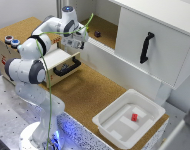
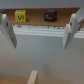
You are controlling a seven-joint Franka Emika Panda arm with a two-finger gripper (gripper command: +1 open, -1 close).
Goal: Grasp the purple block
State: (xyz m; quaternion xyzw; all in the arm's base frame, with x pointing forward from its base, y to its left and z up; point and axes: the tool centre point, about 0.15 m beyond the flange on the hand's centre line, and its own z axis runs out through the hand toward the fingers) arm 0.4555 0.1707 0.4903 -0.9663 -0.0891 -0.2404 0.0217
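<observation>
The tiny dark purple, almost black cube sits on the cork-lined shelf, ahead of the released end effector, beside a yellow cube. It looks light, rigid, easily knocked; pinch two opposite flat faces.

My gripper mostly hidden behind my wrist, exterior view. Purple block blurred; my fingertips soft-edged.
</observation>
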